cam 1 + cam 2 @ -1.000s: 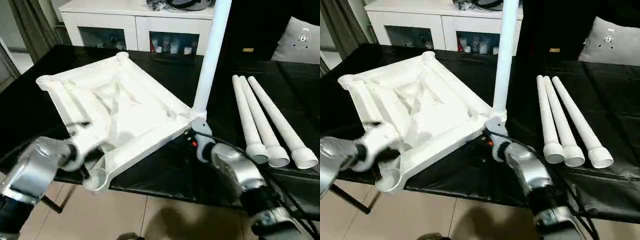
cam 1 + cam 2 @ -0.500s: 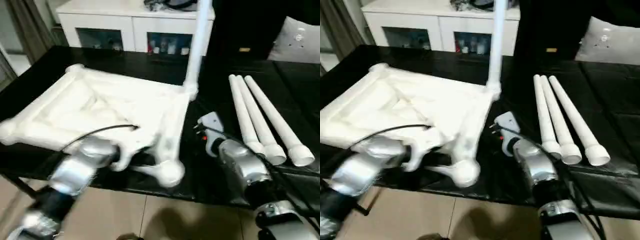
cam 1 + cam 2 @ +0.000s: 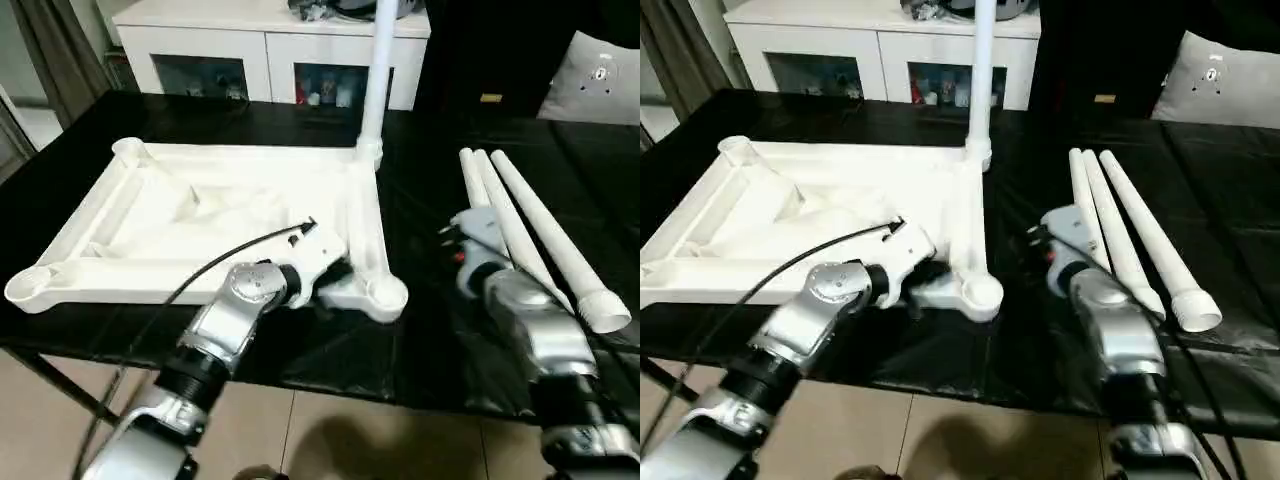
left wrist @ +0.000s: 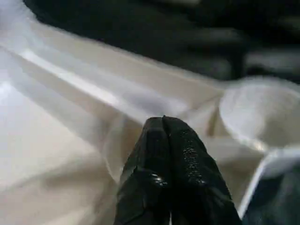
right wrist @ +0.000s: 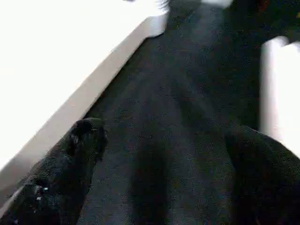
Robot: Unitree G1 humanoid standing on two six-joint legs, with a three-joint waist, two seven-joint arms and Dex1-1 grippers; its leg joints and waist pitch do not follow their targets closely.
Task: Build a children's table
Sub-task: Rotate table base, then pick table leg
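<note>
Currently: ribbed white plastic tabletop [image 3: 230, 215] lies underside-up, one tapered tube leg [image 3: 378, 75] upright in a round corner socket. Left gripper [image 4: 164, 129] pressed closed, empty; right gripper [image 5: 159, 140] spread wide, empty.

The rectangular plastic table top [image 3: 230, 215] is plain white, and the long tapered tube legs [image 3: 530, 235] are white too. The cover of the work table [image 3: 440, 330] is black. The forearms are silver, the gripper fingers [image 4: 164, 154] black.

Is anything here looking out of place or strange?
Nothing looks damaged. The table top lies underside up with one leg upright in a far corner socket; three legs lie side by side on the black table.
</note>
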